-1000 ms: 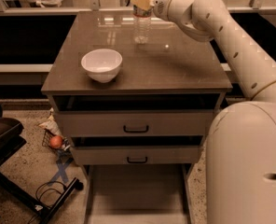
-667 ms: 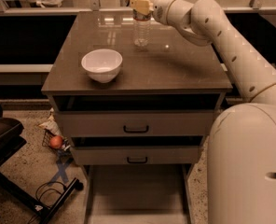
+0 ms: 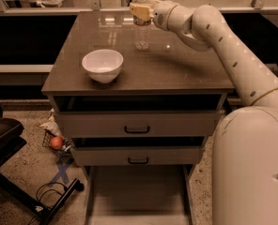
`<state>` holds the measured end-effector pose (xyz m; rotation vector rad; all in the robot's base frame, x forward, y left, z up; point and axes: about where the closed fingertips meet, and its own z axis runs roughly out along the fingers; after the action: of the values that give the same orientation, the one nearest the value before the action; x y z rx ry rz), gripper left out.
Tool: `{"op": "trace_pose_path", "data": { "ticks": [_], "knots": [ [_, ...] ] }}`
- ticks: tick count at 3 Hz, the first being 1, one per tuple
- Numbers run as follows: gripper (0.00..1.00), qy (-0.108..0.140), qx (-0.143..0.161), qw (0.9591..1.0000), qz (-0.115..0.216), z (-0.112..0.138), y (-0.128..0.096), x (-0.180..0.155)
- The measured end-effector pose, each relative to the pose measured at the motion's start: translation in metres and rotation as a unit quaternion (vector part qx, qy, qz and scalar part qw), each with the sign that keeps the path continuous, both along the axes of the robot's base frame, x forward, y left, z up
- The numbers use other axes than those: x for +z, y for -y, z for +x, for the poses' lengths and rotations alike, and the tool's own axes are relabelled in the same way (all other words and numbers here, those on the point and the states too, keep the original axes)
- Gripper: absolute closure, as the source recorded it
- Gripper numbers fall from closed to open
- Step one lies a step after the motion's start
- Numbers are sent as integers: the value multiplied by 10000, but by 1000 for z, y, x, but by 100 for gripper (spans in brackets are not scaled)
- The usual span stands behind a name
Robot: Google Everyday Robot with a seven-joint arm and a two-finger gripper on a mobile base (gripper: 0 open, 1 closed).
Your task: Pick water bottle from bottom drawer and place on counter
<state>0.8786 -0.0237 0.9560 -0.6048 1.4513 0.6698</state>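
The water bottle (image 3: 142, 31), clear with a white cap, stands upright at the back middle of the counter (image 3: 186, 71). My gripper (image 3: 140, 11) reaches in from the right and is shut on the bottle's neck just below the cap. The bottle's base seems to touch the counter top. The bottom drawer (image 3: 135, 193) is pulled out at the foot of the cabinet, and its bare floor holds nothing.
A white bowl (image 3: 103, 65) sits on the counter's left front. The two upper drawers with black handles (image 3: 137, 130) are slightly ajar. My white arm and body (image 3: 251, 139) fill the right side. A dark stand, cables and an orange ball (image 3: 57, 142) lie on the floor at left.
My gripper and the water bottle have come down a little, bringing the bottle's base to the counter. The bowl and drawers have not moved.
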Motion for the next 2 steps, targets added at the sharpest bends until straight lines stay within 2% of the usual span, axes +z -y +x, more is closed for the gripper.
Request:
{"op": "trace_pose_path", "data": {
  "ticks": [2],
  "knots": [
    [100, -55, 42, 10000, -26, -1, -3, -2]
  ]
}}
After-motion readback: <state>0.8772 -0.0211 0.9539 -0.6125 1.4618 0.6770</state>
